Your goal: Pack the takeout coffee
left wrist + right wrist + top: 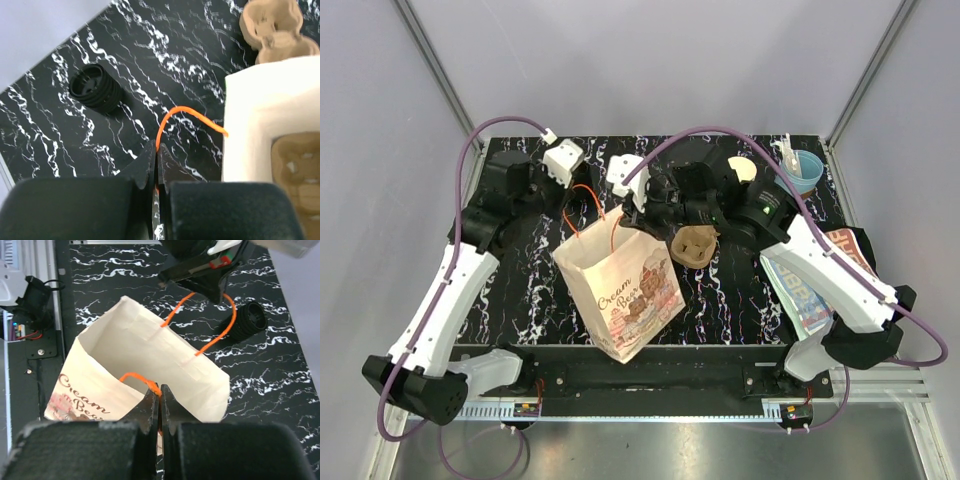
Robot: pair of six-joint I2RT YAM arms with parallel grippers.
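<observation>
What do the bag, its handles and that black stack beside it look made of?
Bag: matte cream paper, with crisp folds and a printed side.
Each handle: thin orange twisted cord, probably paper twine or string.
Black stack: ribbed, faintly glossy rings, likely moulded plastic lids.

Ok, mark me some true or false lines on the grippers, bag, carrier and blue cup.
1. The left gripper is shut on a bag handle. True.
2. The right gripper hangs open above the bag. False: it is shut on the other handle.
3. The bag's mouth is open. True.
4. The blue cup is inside the bag. False: it stands at the table's far right corner.
5. The carrier sits on the table right of the bag. True.
</observation>
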